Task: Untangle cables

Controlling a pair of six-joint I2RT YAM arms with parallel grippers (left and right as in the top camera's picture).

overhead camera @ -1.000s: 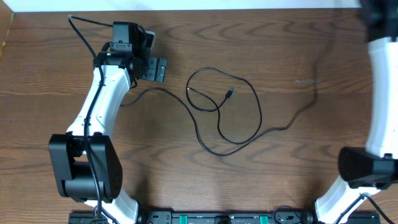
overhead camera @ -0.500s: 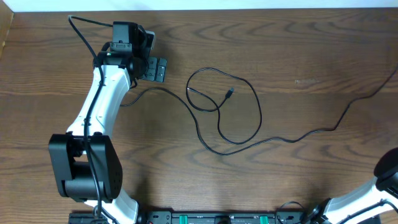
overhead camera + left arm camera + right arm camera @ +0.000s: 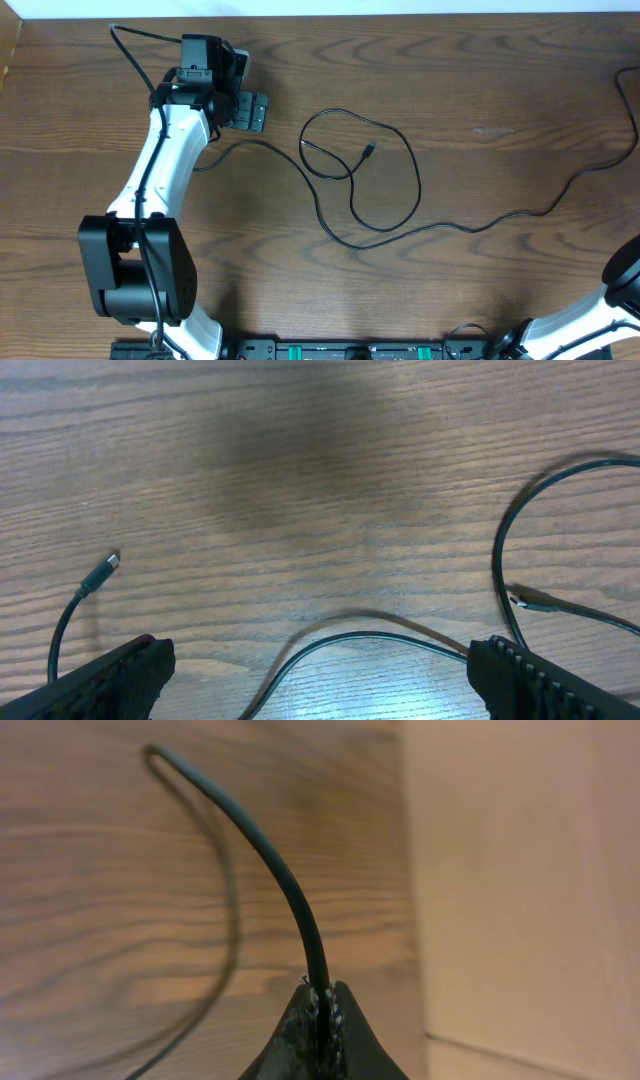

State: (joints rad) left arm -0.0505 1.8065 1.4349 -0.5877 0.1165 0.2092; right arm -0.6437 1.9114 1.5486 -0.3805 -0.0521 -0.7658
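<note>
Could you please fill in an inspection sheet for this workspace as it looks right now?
Surface: brown wood-grain tabletop, flat, nothing spilled.
Job's things: thin black cable in loose crossing loops mid-table, its small plug end inside a loop. One tail runs right, out of the overhead view. One cord or several: cannot tell.
Clutter: nothing seen.
Grippers: left gripper open, holding nothing; right gripper shut on the thin black cable near the table's edge.
Cables: thick black cord on the white left arm, apart from the loops.
Surroundings: pale strip beyond the far edge; beige surface beside the table; black rail along the near edge.
</note>
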